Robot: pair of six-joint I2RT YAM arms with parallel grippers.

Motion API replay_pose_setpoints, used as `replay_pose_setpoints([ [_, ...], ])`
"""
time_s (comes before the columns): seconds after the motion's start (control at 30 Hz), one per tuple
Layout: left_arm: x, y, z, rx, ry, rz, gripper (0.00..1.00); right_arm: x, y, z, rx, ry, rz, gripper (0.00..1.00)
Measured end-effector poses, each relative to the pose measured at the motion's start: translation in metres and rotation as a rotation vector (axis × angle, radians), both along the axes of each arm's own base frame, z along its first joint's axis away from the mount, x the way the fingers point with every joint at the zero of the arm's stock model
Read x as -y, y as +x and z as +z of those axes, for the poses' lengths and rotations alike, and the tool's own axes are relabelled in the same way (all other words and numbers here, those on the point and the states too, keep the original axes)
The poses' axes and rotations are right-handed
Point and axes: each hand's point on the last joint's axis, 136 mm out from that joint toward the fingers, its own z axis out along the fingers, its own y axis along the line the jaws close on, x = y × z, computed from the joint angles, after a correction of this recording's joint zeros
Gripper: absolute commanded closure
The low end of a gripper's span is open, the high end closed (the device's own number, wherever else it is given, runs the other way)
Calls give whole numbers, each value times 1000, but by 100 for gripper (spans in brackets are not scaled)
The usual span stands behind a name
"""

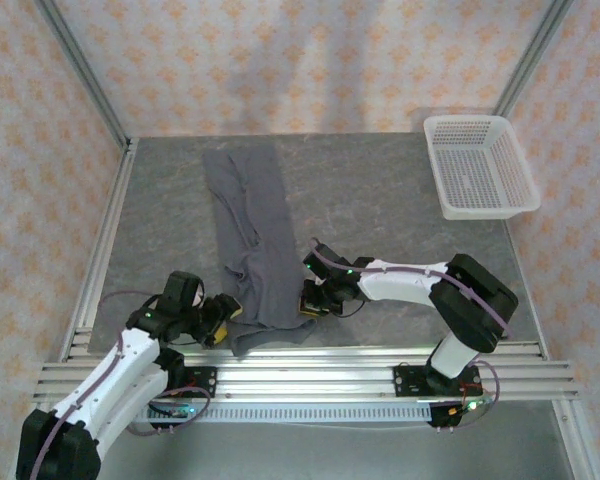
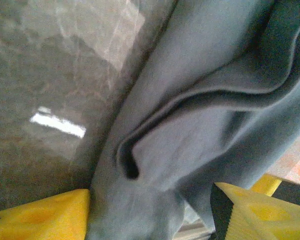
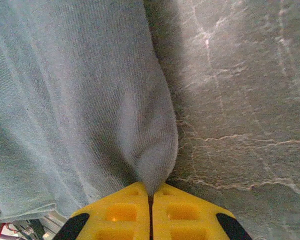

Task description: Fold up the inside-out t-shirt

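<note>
The inside-out t-shirt [image 1: 248,235] lies as a long, narrow dark-grey strip running from the far middle of the table to its near edge. In the right wrist view, my right gripper [image 3: 150,192] is shut on a pinched fold at the t-shirt [image 3: 80,100] edge; from above, the right gripper [image 1: 308,303] sits at the strip's near right side. My left gripper [image 1: 223,318] is at the near left side. Its yellow fingers [image 2: 40,215] stand apart with rumpled t-shirt [image 2: 190,115] cloth between them, not pinched.
A white mesh basket [image 1: 480,165] stands at the far right corner of the grey marbled table [image 1: 380,200]. Aluminium rails [image 1: 310,365] run along the near edge just below the shirt's hem. Patterned walls enclose the table on three sides.
</note>
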Motion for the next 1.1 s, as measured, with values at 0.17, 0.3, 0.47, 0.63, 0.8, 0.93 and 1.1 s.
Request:
replay_pose_setpoints([
  [0.17,-3,2,-6,11,3,43,41,1,0,-1,2,-8,-3,93],
  [0.3,-5,1,-10,-7,12,59,56,3,-1,-1,-3,-15,-3,94],
  [0.47,-8,-1,-15,-39,30,67,60,3,0,-1,-1,-19,-5,96],
  [0.63,-9,-3,-18,-58,47,63,77,4,1,-1,1,-26,-8,97],
  [0.8,-13,3,-16,-15,71,66,100,6,2,0,9,-34,-13,100],
  [0.93,-14,7,-8,36,68,64,100,6,2,10,34,-20,-14,100],
  [1.1,-11,-6,6,87,52,30,100,11,-14,21,74,-6,8,100],
])
